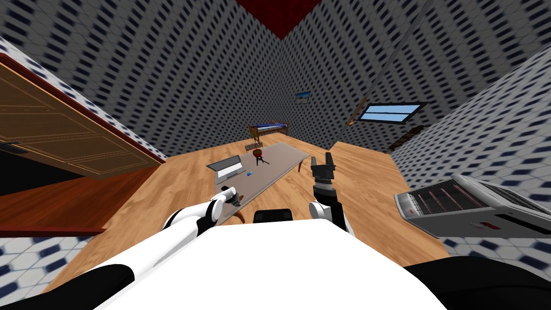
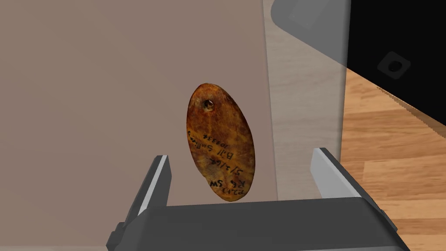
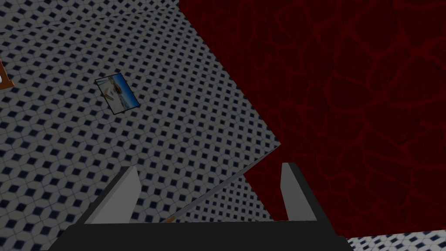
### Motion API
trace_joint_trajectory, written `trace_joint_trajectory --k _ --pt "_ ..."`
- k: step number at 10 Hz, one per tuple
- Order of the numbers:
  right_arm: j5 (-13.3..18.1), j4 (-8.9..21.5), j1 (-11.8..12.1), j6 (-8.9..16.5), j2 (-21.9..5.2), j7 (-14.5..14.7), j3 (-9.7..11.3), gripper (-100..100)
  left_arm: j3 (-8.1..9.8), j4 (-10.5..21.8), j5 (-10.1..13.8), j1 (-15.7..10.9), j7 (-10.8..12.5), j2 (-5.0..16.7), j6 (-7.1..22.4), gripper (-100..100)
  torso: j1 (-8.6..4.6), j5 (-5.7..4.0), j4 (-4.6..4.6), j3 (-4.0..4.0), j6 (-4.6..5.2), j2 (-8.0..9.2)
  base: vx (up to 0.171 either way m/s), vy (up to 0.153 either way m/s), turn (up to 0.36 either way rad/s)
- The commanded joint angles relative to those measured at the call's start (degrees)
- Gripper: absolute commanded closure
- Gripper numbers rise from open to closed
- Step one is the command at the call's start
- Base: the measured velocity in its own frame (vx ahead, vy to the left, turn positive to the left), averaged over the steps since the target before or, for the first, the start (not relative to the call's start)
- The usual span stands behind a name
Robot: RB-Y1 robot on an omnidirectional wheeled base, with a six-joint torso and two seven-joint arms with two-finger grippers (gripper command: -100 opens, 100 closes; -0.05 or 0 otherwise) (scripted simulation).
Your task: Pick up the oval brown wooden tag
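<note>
Left gripper (image 2: 240,156) hovers at eleven o'clock, fingers spread wide over the taupe table (image 2: 87,109) near its edge. The oval brown tag (image 2: 221,144) lies between them, untouched. Wood floor (image 2: 392,157) lies beyond the edge. Right gripper (image 1: 323,160) is at one o'clock, raised, fingers apart.

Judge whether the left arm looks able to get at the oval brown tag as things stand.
Probably yes: the left gripper hangs open right over the tag, which lies flat near the edge of the table, with nothing between them.

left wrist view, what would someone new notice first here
The oval brown tag with dark handwriting, lying on the grey-brown table near its edge, between the open fingers of the left gripper. In the head view, the right gripper stands raised, fingers open, beside the table.
</note>
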Motion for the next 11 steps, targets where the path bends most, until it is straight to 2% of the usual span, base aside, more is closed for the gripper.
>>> trace_joint_trajectory --k 1,2,3,5,6,7,8,11 --pt "0.0 0.0 0.0 0.0 0.0 0.0 0.0 0 -0.20 -2.9 -0.5 2.7 1.3 -0.8 2.8 -100 0.00 0.00 0.00 0.00 0.00 0.00 0.000 0.000 0.000" --pt "0.0 0.0 0.0 0.0 0.0 0.0 0.0 0 -0.20 -4.1 -0.5 2.7 1.3 -0.8 2.8 -100 -0.01 -0.01 0.03 0.05 0.01 0.08 -0.009 -0.001 0.001" --pt "0.0 0.0 0.0 0.0 0.0 0.0 0.0 0 -0.20 -7.7 -0.5 2.7 1.3 -0.8 2.8 -100 -0.01 -0.01 0.04 0.08 0.01 0.13 -0.010 -0.001 0.004" --pt "0.0 0.0 0.0 0.0 0.0 0.0 0.0 0 -0.20 -7.7 -0.5 2.7 1.3 -0.8 2.8 -100 -0.02 -0.02 0.04 0.07 0.02 0.11 0.000 0.000 0.000" --pt "0.0 0.0 0.0 0.0 0.0 0.0 0.0 0 -0.11 -6.7 -0.3 2.3 0.9 -0.6 2.3 -100 -0.02 -0.02 0.04 0.07 0.02 0.10 0.000 0.000 0.000" --pt "0.0 0.0 0.0 0.0 0.0 0.0 0.0 0 -0.12 -6.8 -0.4 2.3 0.9 -0.6 2.4 0 -0.02 -0.02 0.04 0.07 0.02 0.10 0.000 0.000 0.000" --pt "0.0 0.0 0.0 0.0 0.0 0.0 0.0 0 -0.49 -6.2 -0.5 3.3 1.1 -1.6 0.4 -100 -0.02 -0.02 0.04 0.07 0.02 0.10 0.045 0.026 0.009" --pt "0.0 0.0 0.0 0.0 0.0 0.0 0.0 0 -0.77 -5.8 -0.6 4.1 1.3 -2.4 -1.1 -100 0.14 0.02 -0.01 -0.06 0.01 -0.12 0.058 0.037 0.004"
